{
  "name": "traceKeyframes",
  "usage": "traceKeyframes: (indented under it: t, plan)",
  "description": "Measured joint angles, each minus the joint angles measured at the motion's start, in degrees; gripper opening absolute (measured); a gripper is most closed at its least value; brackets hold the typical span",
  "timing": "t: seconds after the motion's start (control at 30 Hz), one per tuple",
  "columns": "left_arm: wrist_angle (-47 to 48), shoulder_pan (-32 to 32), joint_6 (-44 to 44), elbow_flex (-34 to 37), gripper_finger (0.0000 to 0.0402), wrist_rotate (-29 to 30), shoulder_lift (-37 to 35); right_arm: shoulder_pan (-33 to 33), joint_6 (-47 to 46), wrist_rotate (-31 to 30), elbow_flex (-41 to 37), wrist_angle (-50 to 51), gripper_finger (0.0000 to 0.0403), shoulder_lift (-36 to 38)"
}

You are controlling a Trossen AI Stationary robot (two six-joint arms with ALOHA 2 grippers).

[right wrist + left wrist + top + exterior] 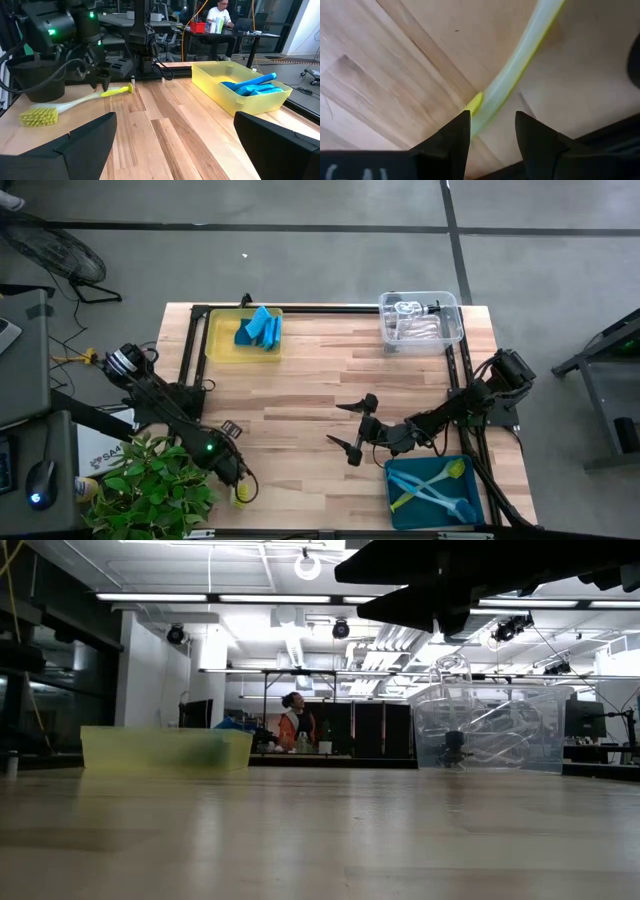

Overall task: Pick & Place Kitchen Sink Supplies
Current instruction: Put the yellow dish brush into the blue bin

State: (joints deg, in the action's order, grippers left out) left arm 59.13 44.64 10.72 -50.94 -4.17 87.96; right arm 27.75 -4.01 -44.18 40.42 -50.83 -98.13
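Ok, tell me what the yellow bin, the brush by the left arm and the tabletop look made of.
Yellow bin: translucent glossy plastic, probably; sponges show through its wall.
Brush: pale translucent plastic handle, yellow-green bristles, likely synthetic.
Tabletop: light wood planks, visible grain and seams, smooth finish.

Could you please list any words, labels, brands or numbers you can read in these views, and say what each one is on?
"SAA": partial dark letters on a white box off the table's left edge in the high view, beside the plant; the rest is hidden by its leaves.
White marks on the left gripper body in the left wrist view: cut off, unreadable.
Nothing readable on the bins, sponges or brushes.
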Motion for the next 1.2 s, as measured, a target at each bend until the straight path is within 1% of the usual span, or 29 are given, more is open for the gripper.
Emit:
traceKeyframes:
  t: [0.17, 0.33, 0.43, 0.9, 1.07, 1.2]
  plan:
    - [-0.22, 0.38, -0.89, -0.18, 0.0152, 2.90, 1.22, 0.00, -0.02, 0.00, 0.00, -0.02, 0.0397, -0.01]
    - [-0.43, 0.40, -4.49, -0.04, 0.0152, 4.33, 1.95, 0.00, -0.04, 0.00, 0.00, -0.02, 0.0397, -0.02]
    - [-0.51, 0.41, -4.93, -0.04, 0.0152, 4.88, 1.92, 0.00, -0.04, 0.00, 0.00, 0.00, 0.0397, -0.02]
    - [-2.14, 0.40, -4.11, -0.04, 0.0152, 3.95, 1.95, 0.00, -0.04, 0.00, 0.00, -0.02, 0.0397, -0.02]
    - [-2.14, 0.40, -0.17, -0.04, 0.0152, 3.58, 1.92, 0.00, -0.04, -0.01, 0.00, -0.01, 0.0397, -0.02]
    - [-2.02, 0.40, 0.26, -0.48, 0.0152, 2.98, 1.96, 0.00, -0.04, 0.00, 0.00, 0.00, 0.0397, -0.02]
